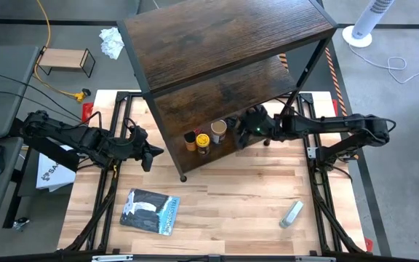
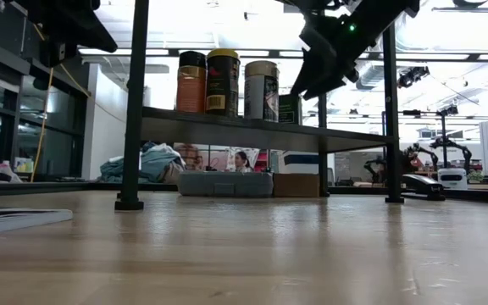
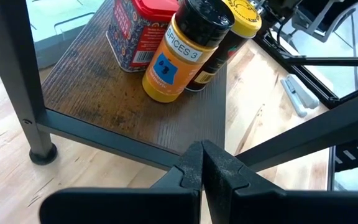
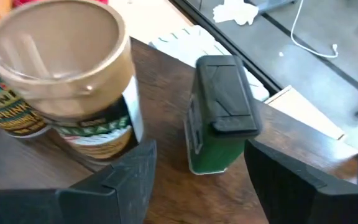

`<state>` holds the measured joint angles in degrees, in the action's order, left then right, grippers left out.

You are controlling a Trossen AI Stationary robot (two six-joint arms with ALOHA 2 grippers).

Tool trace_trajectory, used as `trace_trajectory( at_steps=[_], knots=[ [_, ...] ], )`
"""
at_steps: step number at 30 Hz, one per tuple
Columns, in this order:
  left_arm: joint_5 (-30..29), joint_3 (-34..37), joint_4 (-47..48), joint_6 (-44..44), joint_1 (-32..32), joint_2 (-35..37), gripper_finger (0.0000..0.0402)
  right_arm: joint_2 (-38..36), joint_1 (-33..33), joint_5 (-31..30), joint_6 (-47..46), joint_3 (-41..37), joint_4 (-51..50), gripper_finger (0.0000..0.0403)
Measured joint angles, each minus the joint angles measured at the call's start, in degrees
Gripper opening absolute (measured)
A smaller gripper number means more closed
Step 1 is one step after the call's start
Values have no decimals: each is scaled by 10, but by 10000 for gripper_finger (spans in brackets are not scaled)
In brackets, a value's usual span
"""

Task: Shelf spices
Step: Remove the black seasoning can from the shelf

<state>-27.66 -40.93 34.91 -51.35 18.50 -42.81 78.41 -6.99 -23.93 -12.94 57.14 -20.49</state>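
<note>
The shelf (image 1: 217, 44) of dark wood-grain boards stands at the table's far middle. On its low board (image 3: 104, 93) stand a red tin (image 3: 135, 28), an orange jar with a black lid (image 3: 180, 56), a yellow-lidded jar (image 3: 244, 18), a tan-lidded jar (image 4: 61, 74) and a small green container with a black lid (image 4: 222, 118). My right gripper (image 4: 201, 152) is open over the board's right end, one finger on either side of the small container and apart from it. My left gripper (image 3: 202, 171) is shut and hovers left of the shelf's near corner.
A flat blue-grey packet (image 1: 149, 211) lies near the table's near-left edge and a grey-white tube (image 1: 291, 213) lies near-right. The shelf's front leg (image 1: 183, 177) stands on the table between the arms. A small light-wood rack (image 1: 65, 60) sits off the table, far left.
</note>
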Motion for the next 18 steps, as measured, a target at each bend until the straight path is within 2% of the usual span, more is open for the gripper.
trace_trajectory(
  at_steps=[13, 18],
  knots=[
    [1, 0, -1, -10, 0, 0, 1, 0, -32, 2, 55, 0, 14, 242],
    [1, 0, -1, -11, 0, 0, 1, 7, -53, 27, 54, 0, 23, 242]
  ],
)
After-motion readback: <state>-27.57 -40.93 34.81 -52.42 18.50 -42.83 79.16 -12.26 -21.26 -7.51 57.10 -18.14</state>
